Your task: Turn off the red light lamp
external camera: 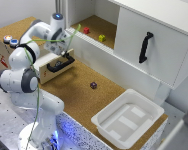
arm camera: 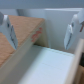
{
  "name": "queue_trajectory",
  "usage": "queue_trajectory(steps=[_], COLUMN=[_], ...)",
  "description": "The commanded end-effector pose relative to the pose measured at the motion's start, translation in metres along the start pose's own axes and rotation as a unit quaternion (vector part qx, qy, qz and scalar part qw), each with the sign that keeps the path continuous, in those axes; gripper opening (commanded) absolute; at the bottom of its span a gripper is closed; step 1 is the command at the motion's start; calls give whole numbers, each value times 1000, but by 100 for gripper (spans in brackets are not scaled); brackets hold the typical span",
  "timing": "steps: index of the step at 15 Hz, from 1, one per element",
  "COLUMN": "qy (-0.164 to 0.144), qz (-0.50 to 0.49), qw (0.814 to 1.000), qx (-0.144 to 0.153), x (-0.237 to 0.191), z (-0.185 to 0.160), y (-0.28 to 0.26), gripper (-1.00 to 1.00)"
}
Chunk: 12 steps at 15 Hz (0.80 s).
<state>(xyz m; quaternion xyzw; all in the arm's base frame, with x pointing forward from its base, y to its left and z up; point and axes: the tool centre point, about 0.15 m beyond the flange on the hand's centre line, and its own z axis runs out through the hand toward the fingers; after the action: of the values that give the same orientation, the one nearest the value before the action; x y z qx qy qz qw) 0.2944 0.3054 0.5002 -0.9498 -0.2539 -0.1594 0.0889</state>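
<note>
A white robot arm reaches over a cork-covered tabletop [external camera: 79, 97], with the red light lamp [external camera: 7, 38] far off to one side.

Nearest in the exterior view, an empty white plastic tub [external camera: 128, 118] sits at the tabletop's front corner. Further in, a small dark block [external camera: 93, 85] lies alone on the cork. Beyond it, the gripper [external camera: 62, 51] hangs above a pale drawer front with a black handle [external camera: 61, 64]; in the wrist view its jaws stand wide apart, holding nothing. At the exterior view's far left, the red light lamp glows on top of a wooden box [external camera: 1, 52], just beside a blue-topped lamp [external camera: 14, 42]. Farthest back, an open shelf holds a red cube [external camera: 86, 30] and a yellow block [external camera: 102, 38], beside a white cabinet door [external camera: 151, 45]. No writing can be read.
</note>
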Motion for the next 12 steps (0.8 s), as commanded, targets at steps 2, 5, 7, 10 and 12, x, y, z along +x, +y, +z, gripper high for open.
queue_trajectory(steps=[2, 5, 7, 10, 12], qy=[-154, -192, -198, -221, -219], qz=[-179, -291, -346, -399, -417], qw=[971, 937, 916, 890, 882], qx=[-15, 30, 34, 24, -4], x=[54, 70, 80, 74, 67], z=[-22, -21, -20, -10, -10], y=[-104, -171, -208, -258, -282], gripper=[100, 100, 100, 100, 100])
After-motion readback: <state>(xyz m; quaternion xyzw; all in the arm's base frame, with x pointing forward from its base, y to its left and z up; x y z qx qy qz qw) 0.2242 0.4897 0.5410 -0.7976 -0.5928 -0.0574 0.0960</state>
